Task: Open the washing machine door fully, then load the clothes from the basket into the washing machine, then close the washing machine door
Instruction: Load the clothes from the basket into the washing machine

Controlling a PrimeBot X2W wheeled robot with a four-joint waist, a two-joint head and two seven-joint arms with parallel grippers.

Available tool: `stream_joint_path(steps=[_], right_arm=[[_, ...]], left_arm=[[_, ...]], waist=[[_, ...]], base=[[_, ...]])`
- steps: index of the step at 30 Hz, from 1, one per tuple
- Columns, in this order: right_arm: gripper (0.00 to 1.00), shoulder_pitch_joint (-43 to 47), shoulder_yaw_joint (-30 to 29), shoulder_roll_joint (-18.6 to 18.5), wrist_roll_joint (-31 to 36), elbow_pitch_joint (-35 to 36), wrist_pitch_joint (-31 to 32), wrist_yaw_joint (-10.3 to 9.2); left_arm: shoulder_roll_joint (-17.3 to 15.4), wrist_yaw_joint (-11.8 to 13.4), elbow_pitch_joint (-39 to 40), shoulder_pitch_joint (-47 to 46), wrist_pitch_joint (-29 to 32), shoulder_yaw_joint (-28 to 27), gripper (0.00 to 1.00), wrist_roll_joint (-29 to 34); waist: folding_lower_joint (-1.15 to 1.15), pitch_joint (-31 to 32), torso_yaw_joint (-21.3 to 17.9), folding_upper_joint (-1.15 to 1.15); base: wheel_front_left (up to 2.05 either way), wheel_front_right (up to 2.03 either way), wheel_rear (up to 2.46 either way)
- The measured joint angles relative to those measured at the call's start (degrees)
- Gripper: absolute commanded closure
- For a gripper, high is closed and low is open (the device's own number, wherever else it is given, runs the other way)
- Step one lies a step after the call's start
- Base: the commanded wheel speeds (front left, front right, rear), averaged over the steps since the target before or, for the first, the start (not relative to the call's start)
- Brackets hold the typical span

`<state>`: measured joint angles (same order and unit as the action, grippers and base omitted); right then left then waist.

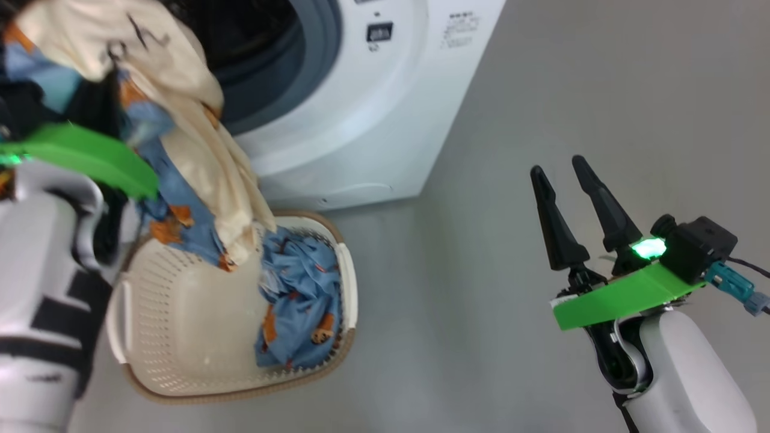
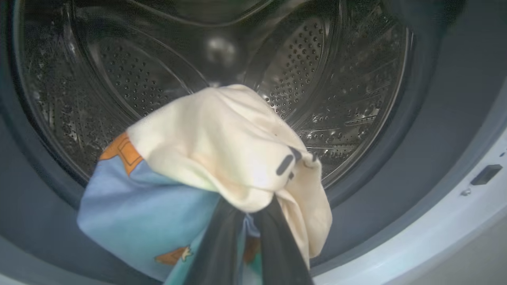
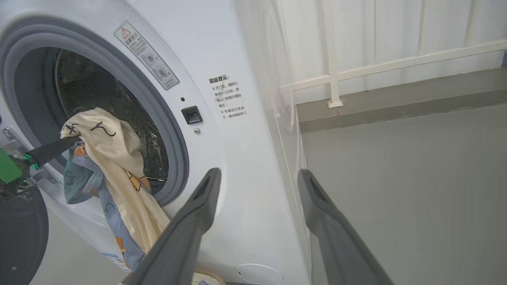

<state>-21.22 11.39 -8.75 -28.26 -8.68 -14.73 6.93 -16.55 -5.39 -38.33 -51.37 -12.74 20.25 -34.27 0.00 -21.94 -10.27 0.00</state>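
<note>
My left gripper [image 1: 113,57] is shut on a bundle of clothes [image 1: 180,108], a cream-white piece over light blue printed fabric. I hold the bundle at the mouth of the washing machine [image 1: 373,120], and its tail hangs down to the basket [image 1: 180,313]. In the left wrist view the clothes [image 2: 222,150] sit in front of the steel drum [image 2: 336,79], hiding my fingertips. Another blue garment [image 1: 301,288] lies in the basket's right end. My right gripper [image 1: 558,165] is open over the floor, right of the machine. A black curved shape, apparently the door [image 3: 18,233], stands swung open.
The grey-blue gasket [image 3: 170,130] rings the opening, with a door latch socket [image 3: 192,114] beside it. A white railing [image 3: 332,75] and wall run behind the machine. Bare grey floor [image 1: 481,313] stretches between the basket and my right arm.
</note>
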Motion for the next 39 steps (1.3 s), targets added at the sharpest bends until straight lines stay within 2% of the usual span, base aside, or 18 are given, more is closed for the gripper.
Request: stream_joint_path(steps=[10,16,19,23,25,26,27,28,34,39], right_arm=[[0.00,-2.5,0.8,2.3,0.5,1.0,0.0,0.00],[0.00,-2.7,0.9,3.3,0.5,1.7,0.0,0.00],[0.00,-3.3,0.8,3.6,0.5,2.1,0.0,0.00],[0.00,-4.1,0.5,4.2,1.3,2.7,0.0,0.00],[0.00,-4.1,0.5,4.6,1.5,2.7,0.0,0.00],[0.00,-4.1,0.5,4.8,1.5,2.6,0.0,0.00],[0.00,-4.1,0.5,4.9,1.5,2.6,0.0,0.00],[0.00,-4.1,0.5,4.9,1.5,2.5,0.0,0.00],[0.00,-4.5,0.5,5.0,1.6,2.2,0.0,0.00],[0.00,-4.7,0.5,5.0,1.6,2.0,0.0,0.00]], left_arm=[[-1.8,-1.2,-13.1,-14.7,-1.0,0.3,1.00,1.9],[-2.9,-1.5,-16.8,-21.4,-1.4,1.0,1.00,3.1],[-3.8,-1.4,-16.9,-24.7,-1.5,1.2,1.00,5.0],[-5.2,0.6,-9.2,-27.1,-1.9,-2.2,1.00,8.6],[-5.2,0.9,-8.7,-27.0,-2.0,-3.1,1.00,9.7],[-5.0,0.9,-9.4,-26.8,-2.0,-3.3,0.87,9.8],[-4.9,0.9,-10.4,-26.4,-2.0,-3.5,0.24,9.8],[-4.6,0.9,-11.8,-26.1,-2.0,-3.5,0.00,9.8],[-3.5,0.3,-18.1,-26.1,-2.0,-3.2,0.00,10.0],[-2.6,-0.5,-19.5,-26.1,-2.0,-3.2,0.00,10.0]], waist=[[0.00,-8.3,-5.0,0.00],[0.00,-11.9,-7.5,0.00],[0.00,-14.0,-8.8,0.00],[0.00,-16.4,-10.2,0.00],[0.00,-17.3,-10.9,0.00],[0.00,-17.5,-11.2,0.00],[0.00,-17.7,-11.4,0.00],[0.00,-17.8,-11.5,0.00],[0.00,-17.2,-11.0,0.00],[0.00,-15.9,-10.1,0.00]], base=[[0.00,0.00,0.00],[0.00,0.00,0.00],[0.00,0.00,0.00],[0.00,0.00,0.00],[0.00,0.00,0.00],[0.00,0.00,0.00],[0.00,0.00,0.00],[0.00,0.00,0.00],[0.00,0.00,0.00],[0.00,0.00,0.00]])
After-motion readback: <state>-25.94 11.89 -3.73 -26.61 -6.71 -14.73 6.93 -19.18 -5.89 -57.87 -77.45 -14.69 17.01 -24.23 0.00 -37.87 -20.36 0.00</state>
